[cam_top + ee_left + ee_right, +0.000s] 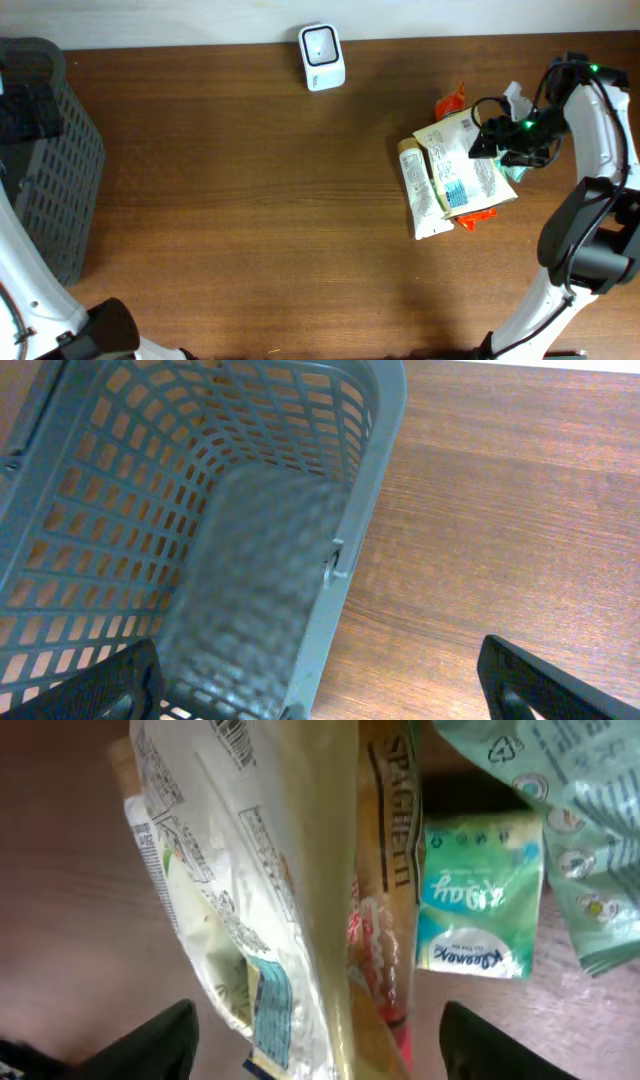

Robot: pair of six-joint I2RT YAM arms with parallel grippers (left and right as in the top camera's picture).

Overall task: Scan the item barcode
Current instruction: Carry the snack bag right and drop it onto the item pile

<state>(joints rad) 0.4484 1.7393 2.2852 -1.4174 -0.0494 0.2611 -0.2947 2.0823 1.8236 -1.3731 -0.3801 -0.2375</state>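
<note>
A pile of grocery items lies at the table's right: a cream plastic bag (462, 160) on top, a white tube (418, 195) on its left, and orange packets (452, 101) underneath. The white barcode scanner (322, 57) stands at the far edge. My right gripper (488, 140) hovers over the pile's right side. In the right wrist view the right gripper (320, 1042) is open, with the cream bag (230, 870) and a spaghetti pack (385, 870) running between its fingers and touching neither. A barcode (238, 742) shows on the bag. My left gripper (320, 695) is open above the basket's rim.
A grey mesh basket (55, 160) stands at the left edge, and it fills the left half of the left wrist view. Beside the spaghetti pack lie a green tissue pack (478, 900) and a pale green pouch (570, 820).
</note>
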